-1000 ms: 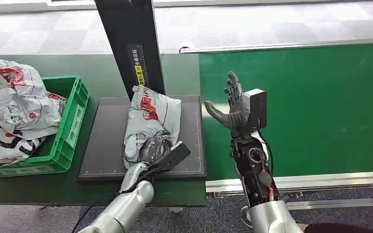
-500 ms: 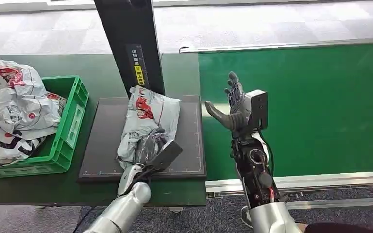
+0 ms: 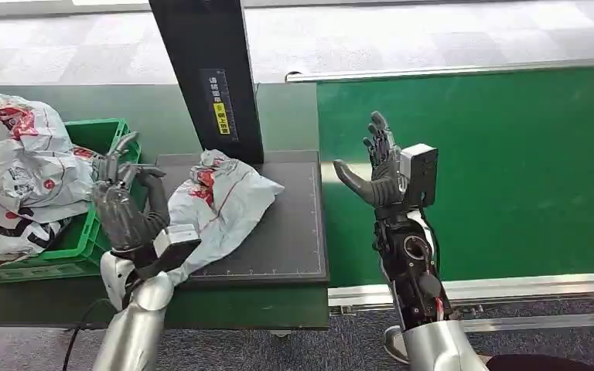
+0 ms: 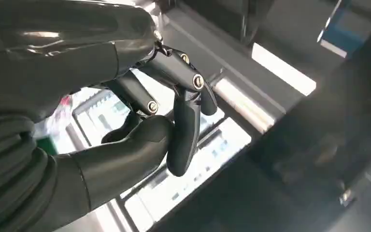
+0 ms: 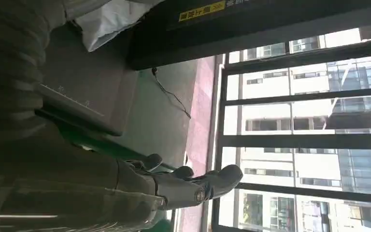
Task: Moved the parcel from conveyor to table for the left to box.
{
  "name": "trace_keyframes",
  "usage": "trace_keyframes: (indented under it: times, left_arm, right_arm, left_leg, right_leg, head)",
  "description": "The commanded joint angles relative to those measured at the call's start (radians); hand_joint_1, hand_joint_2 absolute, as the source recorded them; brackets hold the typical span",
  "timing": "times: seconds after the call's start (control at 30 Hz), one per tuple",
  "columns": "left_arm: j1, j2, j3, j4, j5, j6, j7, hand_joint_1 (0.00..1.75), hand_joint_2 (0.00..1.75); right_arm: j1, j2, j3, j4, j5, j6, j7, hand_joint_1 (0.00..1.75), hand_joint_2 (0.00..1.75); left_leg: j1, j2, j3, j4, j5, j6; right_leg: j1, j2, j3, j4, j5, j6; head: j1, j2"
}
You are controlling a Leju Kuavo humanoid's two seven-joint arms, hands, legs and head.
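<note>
Parcel (image 3: 220, 207): on black mat (image 3: 286, 239), beside green bin (image 3: 116, 185). Left hand (image 3: 128, 205): raised, fingers curled, holding nothing. Right hand (image 3: 379, 174): over belt (image 3: 510, 170), fingers spread, empty.

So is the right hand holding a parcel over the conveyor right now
No, the right hand hangs over the green conveyor with fingers spread and nothing in it.

We see a dark green table (image 3: 278, 116) under a black post (image 3: 209, 69), grey carpet tiles (image 3: 433, 35) beyond, and tall dark-framed windows (image 5: 299, 116) showing bright daylight and buildings outside.
</note>
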Motion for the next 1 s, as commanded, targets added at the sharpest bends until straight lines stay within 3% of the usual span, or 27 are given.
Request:
trace_keyframes:
  times: [0.03,0.27,0.3,0.33,0.4,0.43,0.47,0.53,0.63,0.83,0.87,1.0]
  left_arm:
    - [-0.010,-0.029,0.156,-0.164,-0.037,0.037,-0.047,1.75,1.75]
    - [-0.077,-0.008,0.178,-0.156,-0.081,0.037,-0.046,1.75,1.75]
    - [-0.083,0.035,0.113,-0.128,-0.087,0.037,0.035,1.75,1.75]
    - [-0.093,0.095,0.029,-0.077,-0.099,-0.066,0.203,1.75,1.75]
    - [-0.131,0.143,-0.036,0.009,-0.174,-0.263,0.420,0.70,1.75]
    - [-0.144,0.144,-0.040,0.048,-0.172,-0.237,0.416,0.33,1.75]
    - [-0.158,0.163,-0.056,0.109,-0.262,-0.353,0.541,0.00,1.75]
    - [-0.189,0.175,-0.060,0.267,-0.323,-0.371,0.622,0.00,1.75]
    - [-0.213,0.207,-0.089,0.446,-0.438,-0.524,0.738,0.00,1.75]
    - [-0.213,0.206,-0.089,0.450,-0.438,-0.517,0.735,0.00,1.75]
    - [-0.208,0.213,-0.103,0.446,-0.450,-0.602,0.740,0.00,1.75]
    - [-0.171,0.230,-0.160,0.489,-0.486,-0.707,0.711,0.00,1.75]
  right_arm:
    - [-0.088,-0.011,0.041,0.137,-0.006,0.013,-0.011,0.00,1.75]
    - [-0.113,-0.003,0.057,0.195,-0.007,0.020,-0.029,0.00,1.75]
    - [-0.114,-0.009,0.062,0.198,-0.010,0.019,-0.032,0.00,1.75]
    - [-0.108,-0.017,0.060,0.191,-0.012,0.015,-0.034,0.00,1.75]
    - [-0.091,-0.032,0.046,0.170,-0.015,0.013,-0.033,0.00,1.75]
    - [-0.087,-0.038,0.045,0.163,-0.016,0.012,-0.031,0.00,1.75]
    - [-0.084,-0.040,0.039,0.159,-0.008,0.014,-0.030,0.00,1.75]
    - [-0.082,-0.035,0.028,0.157,0.007,0.025,-0.023,0.00,1.75]
    - [-0.084,-0.021,0.019,0.162,0.029,0.036,-0.009,0.00,1.75]
    - [-0.086,-0.019,0.018,0.163,0.030,0.036,-0.008,0.00,1.75]
    - [-0.090,-0.017,0.019,0.168,0.038,0.044,-0.003,0.00,1.75]
    - [-0.099,-0.004,0.020,0.179,0.055,0.053,0.007,0.00,1.75]
  left_leg:
    - [0.000,0.002,0.001,0.000,-0.001,0.000]
    - [0.000,0.002,0.002,-0.001,0.000,0.001]
    - [0.000,0.000,0.001,0.000,0.000,0.000]
    - [0.000,0.000,0.001,0.000,0.000,0.000]
    - [0.000,-0.003,0.002,-0.001,0.001,0.000]
    - [0.000,-0.005,0.003,-0.002,0.001,0.000]
    - [0.000,-0.005,0.002,-0.001,0.001,0.000]
    - [-0.001,-0.007,0.003,-0.002,0.002,0.000]
    - [-0.001,-0.004,0.005,-0.003,0.002,0.001]
    - [0.000,0.001,0.003,-0.001,0.000,0.000]
    - [0.000,0.000,0.003,-0.001,0.000,0.001]
    - [-0.001,0.002,0.003,-0.002,0.000,0.000]
  right_leg:
    - [0.000,0.003,0.000,0.000,0.000,0.000]
    - [0.000,0.002,0.002,-0.001,0.000,-0.001]
    - [0.000,0.001,0.000,0.000,0.000,0.000]
    - [0.000,0.001,0.001,0.000,0.000,-0.001]
    - [0.000,-0.001,0.002,-0.001,0.000,-0.001]
    - [0.000,-0.003,0.003,-0.002,0.000,-0.001]
    - [0.000,-0.004,0.002,-0.001,0.000,0.000]
    - [-0.001,-0.006,0.003,-0.001,-0.001,-0.001]
    - [-0.001,-0.003,0.004,-0.003,0.000,0.000]
    - [0.000,0.001,0.001,-0.001,0.000,-0.001]
    - [0.000,0.000,0.002,-0.001,0.000,-0.001]
    - [-0.001,0.002,0.001,-0.001,0.000,0.000]
  head:
    - [0.000,0.000]
    - [0.000,0.000]
    - [0.000,0.000]
    - [0.000,0.000]
    - [0.000,0.000]
    - [0.000,0.000]
    - [0.000,0.000]
    - [0.000,0.000]
    - [0.000,0.000]
    - [0.000,0.000]
    - [0.000,0.000]
    - [0.000,0.000]
